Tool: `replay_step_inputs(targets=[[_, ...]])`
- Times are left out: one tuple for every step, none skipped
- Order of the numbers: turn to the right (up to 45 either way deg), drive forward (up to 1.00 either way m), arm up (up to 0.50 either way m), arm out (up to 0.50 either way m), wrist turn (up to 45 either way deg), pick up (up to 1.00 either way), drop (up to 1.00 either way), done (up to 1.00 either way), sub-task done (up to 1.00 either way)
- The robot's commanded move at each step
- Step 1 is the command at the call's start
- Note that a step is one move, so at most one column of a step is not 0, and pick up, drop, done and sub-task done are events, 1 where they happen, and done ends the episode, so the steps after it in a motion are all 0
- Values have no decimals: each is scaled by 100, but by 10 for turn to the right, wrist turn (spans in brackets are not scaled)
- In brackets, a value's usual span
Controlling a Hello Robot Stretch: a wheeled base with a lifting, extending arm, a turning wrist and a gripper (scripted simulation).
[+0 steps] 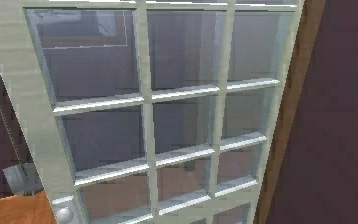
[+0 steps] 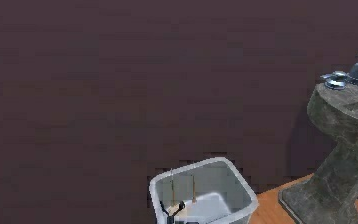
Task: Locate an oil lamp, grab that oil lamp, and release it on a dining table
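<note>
A white door (image 1: 147,110) with many glass panes stands close ahead and spans most of the forward view. Its round metal knob (image 1: 63,212) sits at the lower left. Through the panes I make out dark walls of another room.
A brown door frame (image 1: 287,120) and a dark purple wall (image 1: 337,110) lie to the door's right. In the arm side view, a white bin (image 2: 202,195) with my dark gripper in front of it stands against the purple wall (image 2: 137,80). A stone pedestal sink (image 2: 345,140) with a metal tap (image 2: 351,74) is at the right, on wood floor (image 2: 305,203).
</note>
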Motion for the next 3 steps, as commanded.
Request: replay_step_inputs(targets=[[0,0,50,0,0,0,0,0,0],[0,0,8,0,0,0,0,0,0],[0,0,0,0,-450,0,0,0,0]])
